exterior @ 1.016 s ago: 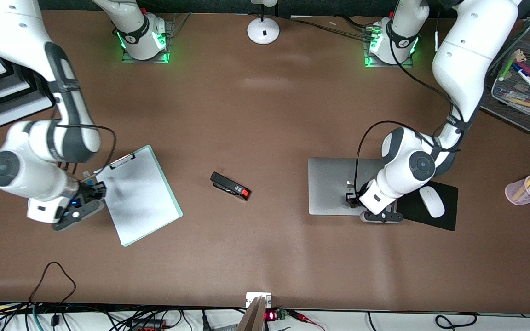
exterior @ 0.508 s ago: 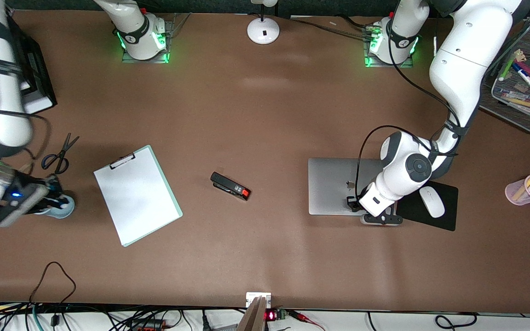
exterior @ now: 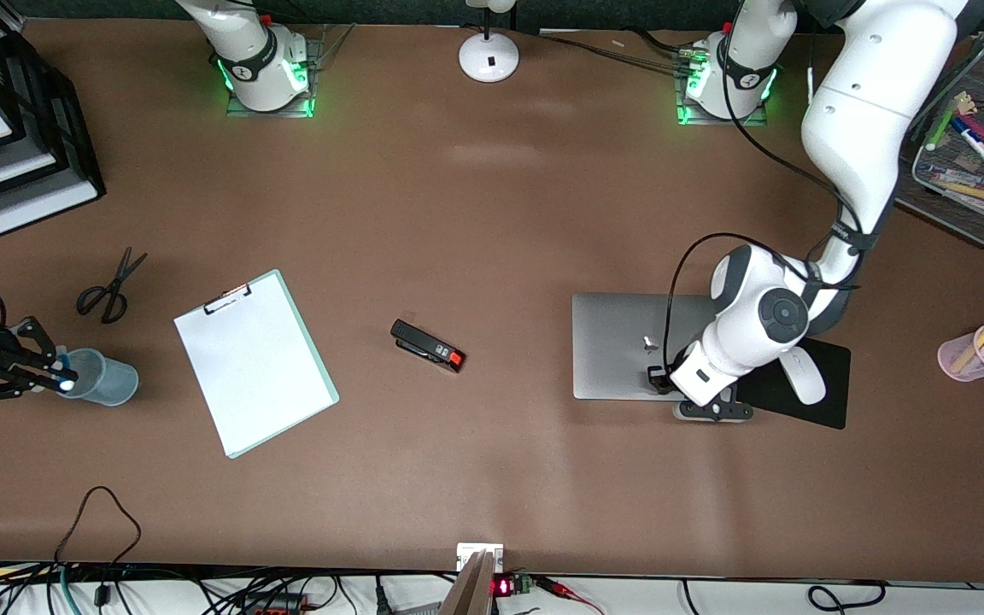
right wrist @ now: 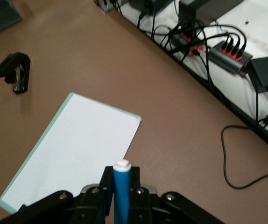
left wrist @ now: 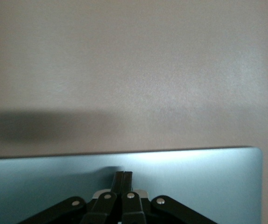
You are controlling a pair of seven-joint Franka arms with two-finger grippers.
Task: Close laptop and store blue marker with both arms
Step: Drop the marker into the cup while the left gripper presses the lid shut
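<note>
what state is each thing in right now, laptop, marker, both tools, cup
laptop: lid shut, flat on the table
blue marker: held upright in the right tool, whitish end up
right tool: shut on the blue marker, over the blue cup
left tool: shut, empty, on the laptop lid
blue cup: upright
</note>
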